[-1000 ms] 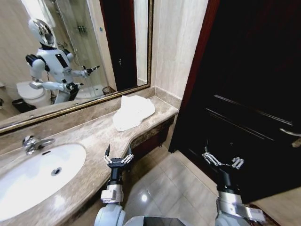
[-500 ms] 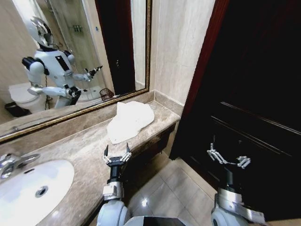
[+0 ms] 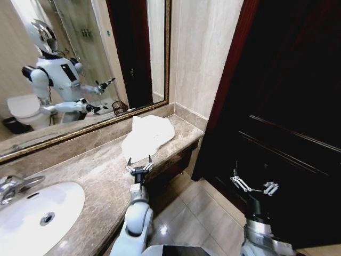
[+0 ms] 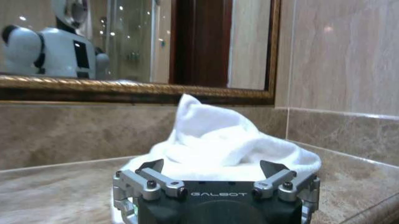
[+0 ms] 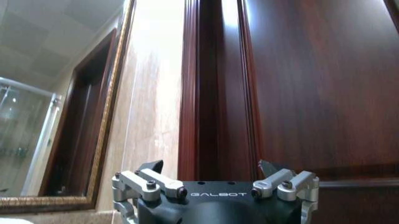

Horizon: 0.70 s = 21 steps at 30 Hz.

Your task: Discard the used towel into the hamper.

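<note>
The left claw (image 3: 139,168) hangs over the front edge of the marble tabletop (image 3: 90,170), its fingers spread wide and holding nothing. It sits just short of the towel (image 3: 146,136), not touching it as far as the head view shows. In the left wrist view the two finger tips (image 4: 149,167) stand well apart with the towel (image 4: 212,147) heaped close ahead of them, one peak of cloth standing up in the middle.

The towel is white and crumpled, lying on the tabletop near its far end, close to the wall and the gilt-framed mirror (image 3: 80,64).

The right claw (image 3: 253,185) is held out over the tiled floor (image 3: 197,218) in front of the dark wooden door (image 3: 287,106), fingers also spread wide and empty. The right wrist view shows its fingers (image 5: 153,179) apart, pointed at the door frame.

The hamper appears as a reflection in the mirror (image 3: 120,108), a small dark openwork basket on the floor; what is in it cannot be told.

A sink (image 3: 37,213) is set into the tabletop at the robot's left, its basin bare but for the drain, with a tap (image 3: 13,185) beside it.
</note>
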Available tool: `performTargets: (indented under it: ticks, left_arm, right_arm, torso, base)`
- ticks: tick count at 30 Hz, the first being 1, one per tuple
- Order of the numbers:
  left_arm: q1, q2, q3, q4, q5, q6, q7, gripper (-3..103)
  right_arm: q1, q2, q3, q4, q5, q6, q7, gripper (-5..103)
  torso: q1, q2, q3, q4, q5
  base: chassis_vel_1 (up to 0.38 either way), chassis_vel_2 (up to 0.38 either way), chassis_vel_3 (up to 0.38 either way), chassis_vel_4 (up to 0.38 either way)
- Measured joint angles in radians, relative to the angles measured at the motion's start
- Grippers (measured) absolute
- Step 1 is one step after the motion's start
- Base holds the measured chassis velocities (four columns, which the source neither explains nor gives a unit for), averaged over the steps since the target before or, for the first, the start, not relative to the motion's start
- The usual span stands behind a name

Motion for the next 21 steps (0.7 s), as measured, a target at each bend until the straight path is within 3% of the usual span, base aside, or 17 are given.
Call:
performTargets:
  ticks: [2,11,16,20,21]
  left_arm:
    - [-0.041,-0.002,0.000,0.036,-0.009,0.026,-0.008,100]
    - [-0.113,-0.001,0.011,0.092,-0.056,0.090,-0.043,99]
    - [-0.078,-0.001,-0.004,0.026,-0.087,0.136,-0.039,98]
    - [-0.048,0.074,-0.035,-0.036,-0.156,0.167,-0.030,100]
    - [-0.040,0.145,-0.053,-0.067,-0.198,0.182,-0.030,100]
  right_arm:
    - [0.000,0.001,0.000,-0.006,-0.001,0.000,0.000,100]
    - [0.000,0.005,0.010,-0.023,-0.004,0.000,0.004,100]
    - [0.004,0.011,0.007,-0.036,-0.007,-0.001,0.004,100]
    - [0.016,0.019,0.002,-0.052,-0.005,-0.001,0.009,100]
    - [0.025,0.025,-0.005,-0.062,-0.005,-0.001,0.011,100]
  torso:
    - [0.000,0.000,0.000,0.0001,-0.0029]
    - [0.000,0.000,0.000,0.0000,-0.0007]
    - [0.000,0.000,0.000,0.0000,-0.0005]
    - [0.000,0.000,0.000,0.0001,-0.0003]
    - [0.000,0.000,0.000,0.0002,-0.0005]
  base:
    - [0.000,0.000,0.000,0.000]
    - [0.000,0.000,0.000,0.000]
    - [0.000,0.000,0.000,0.000]
    - [0.000,0.000,0.000,0.000]
    - [0.000,0.000,0.000,0.000]
